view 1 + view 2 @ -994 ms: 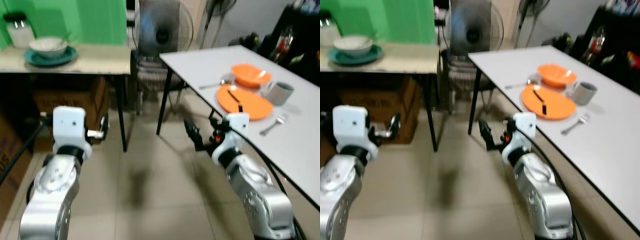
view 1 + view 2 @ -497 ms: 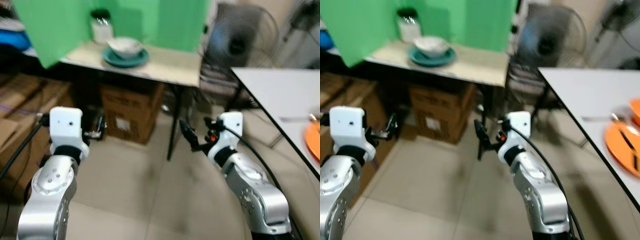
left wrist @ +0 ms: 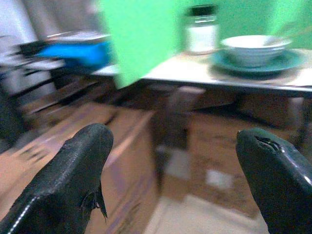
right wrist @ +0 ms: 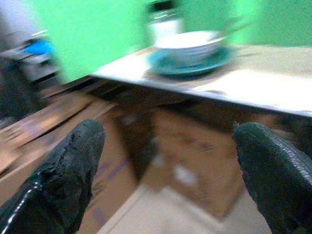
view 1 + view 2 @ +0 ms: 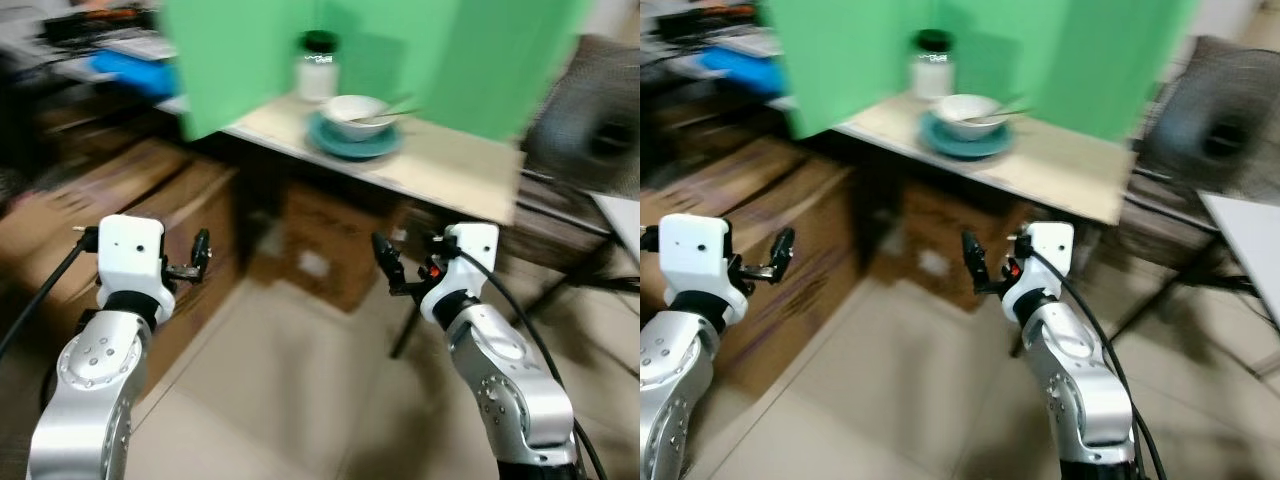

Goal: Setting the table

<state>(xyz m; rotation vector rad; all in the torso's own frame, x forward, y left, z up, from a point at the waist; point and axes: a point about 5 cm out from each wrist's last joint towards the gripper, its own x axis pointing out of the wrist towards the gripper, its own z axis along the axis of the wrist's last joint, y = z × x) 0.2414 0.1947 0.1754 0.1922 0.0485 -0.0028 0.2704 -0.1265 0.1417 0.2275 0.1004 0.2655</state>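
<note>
A white bowl with a utensil in it sits on a teal plate on a beige side table. A white jar with a black lid stands just behind them. The bowl and the plate also appear ahead in both wrist views. My left gripper is raised in front of me, open and empty. My right gripper is also raised, open and empty, below the table's front edge and short of it.
A green screen stands behind and beside the side table. Cardboard boxes sit under it, and another box is at the left. A fan is at the right. Tiled floor lies ahead. The picture is blurred.
The whole view has swung left: the orange plates on the white table have left the picture and the side table is now central and nearer. Both arms keep their pose.
</note>
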